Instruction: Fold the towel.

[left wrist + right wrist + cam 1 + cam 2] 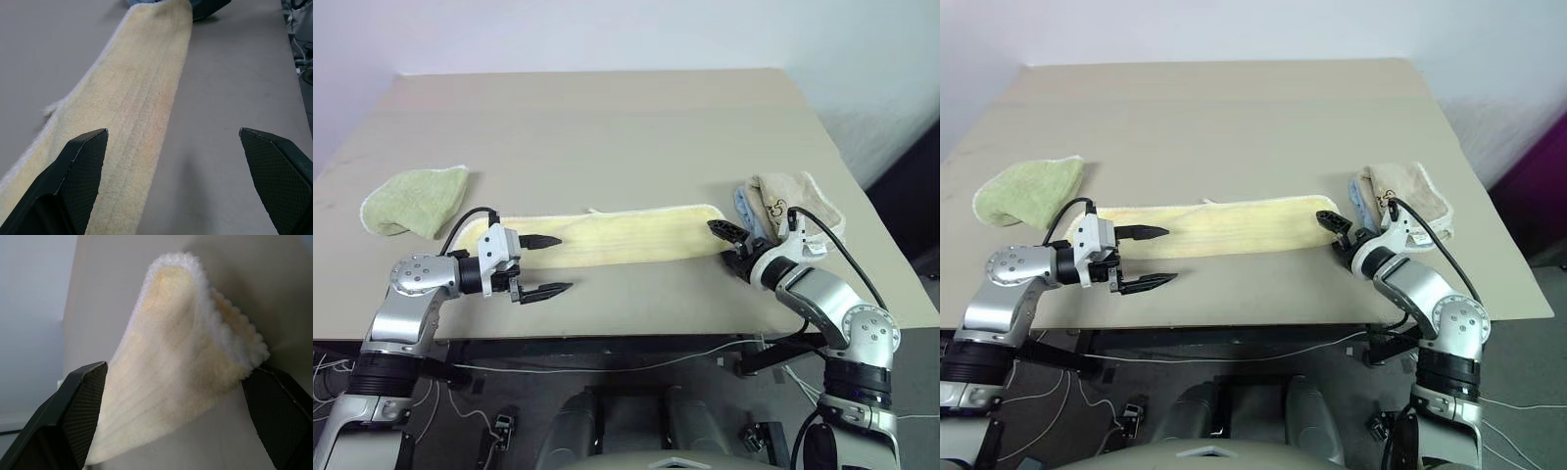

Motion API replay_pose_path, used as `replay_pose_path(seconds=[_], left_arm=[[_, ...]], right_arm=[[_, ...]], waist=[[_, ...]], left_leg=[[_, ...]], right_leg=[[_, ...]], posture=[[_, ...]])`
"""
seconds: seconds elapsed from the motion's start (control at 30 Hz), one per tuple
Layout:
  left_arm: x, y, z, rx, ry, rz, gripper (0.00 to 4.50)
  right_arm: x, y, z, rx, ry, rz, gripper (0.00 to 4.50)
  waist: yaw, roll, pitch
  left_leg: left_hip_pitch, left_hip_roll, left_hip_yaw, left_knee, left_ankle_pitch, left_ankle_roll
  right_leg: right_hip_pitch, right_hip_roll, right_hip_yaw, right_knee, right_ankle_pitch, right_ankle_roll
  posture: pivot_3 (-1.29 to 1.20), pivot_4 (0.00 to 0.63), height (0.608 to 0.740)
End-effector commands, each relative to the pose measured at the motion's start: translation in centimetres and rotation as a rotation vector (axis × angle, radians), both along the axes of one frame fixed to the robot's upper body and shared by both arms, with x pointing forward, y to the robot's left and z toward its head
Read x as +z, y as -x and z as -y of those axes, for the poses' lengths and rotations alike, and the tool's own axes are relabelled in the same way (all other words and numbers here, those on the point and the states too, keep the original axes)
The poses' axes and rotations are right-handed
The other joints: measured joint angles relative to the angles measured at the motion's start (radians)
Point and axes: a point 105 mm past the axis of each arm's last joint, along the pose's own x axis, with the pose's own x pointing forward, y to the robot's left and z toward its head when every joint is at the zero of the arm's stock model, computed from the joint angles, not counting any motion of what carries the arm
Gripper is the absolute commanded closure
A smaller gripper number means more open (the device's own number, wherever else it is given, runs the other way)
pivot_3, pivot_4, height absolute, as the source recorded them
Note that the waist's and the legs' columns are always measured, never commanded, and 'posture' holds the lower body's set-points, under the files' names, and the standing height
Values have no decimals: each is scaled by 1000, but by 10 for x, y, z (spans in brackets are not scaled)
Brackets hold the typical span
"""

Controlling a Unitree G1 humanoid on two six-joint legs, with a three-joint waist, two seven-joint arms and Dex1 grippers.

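Observation:
The towel (626,235), a long pale yellow strip with a whitish hem, lies flat across the table's near half. My left gripper (563,263) hovers open at the towel's left end, its far finger over the cloth and its near finger over bare table, as the left wrist view shows along the towel (142,98). My right gripper (723,245) is open at the towel's right end. In the right wrist view the rounded end of the towel (171,357) lies between the spread fingers (78,401), which are not closed on it.
A crumpled light green cloth (416,199) lies at the table's left. A folded beige cloth (795,201) over a bluish one (744,204) sits just behind my right gripper. The table's front edge (636,338) runs close below both grippers.

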Motion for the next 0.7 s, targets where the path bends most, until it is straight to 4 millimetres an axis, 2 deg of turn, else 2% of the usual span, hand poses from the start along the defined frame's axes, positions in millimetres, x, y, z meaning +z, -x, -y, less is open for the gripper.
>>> replay_pose_path(seconds=[0.03, 0.13, 0.47, 0.6, 0.7], left_arm=[[7, 2, 3, -10, -6, 43, 0], [7, 2, 3, -4, -9, 50, 0], [12, -1, 3, 95, 61, 93, 0], [9, 1, 5, 108, 72, 88, 0], [8, 0, 6, 116, 79, 83, 0]], right_arm=[[-10, -10, 2, -43, -2, -30, 229], [-7, -12, 1, -40, -7, -17, 918], [1, -7, 12, -89, 26, 26, 4344], [9, -3, 21, -64, 135, 76, 4454], [30, -2, 24, -11, 264, 178, 4454]], waist=[[0, 0, 0], [2, 0, 0], [8, 0, 0], [12, 0, 0], [14, 1, 0]], left_leg=[[0, 0, 0, 0, 0, 0], [0, 0, 0, 0, 0, 0], [-3, 0, 0, 0, 0, 0], [-3, -1, 0, 0, 0, 0], [-3, -1, 0, 0, 0, 0]], right_leg=[[0, 0, 0, 0, 0, 0], [0, 0, 0, 0, 0, 0], [-2, -1, 0, -1, 0, 0], [-2, -1, 0, -1, 0, 0], [-2, -2, 0, -1, 0, 0]], posture=[[0, 150, 740], [0, 150, 740], [0, 150, 740], [0, 150, 740], [0, 150, 740]])
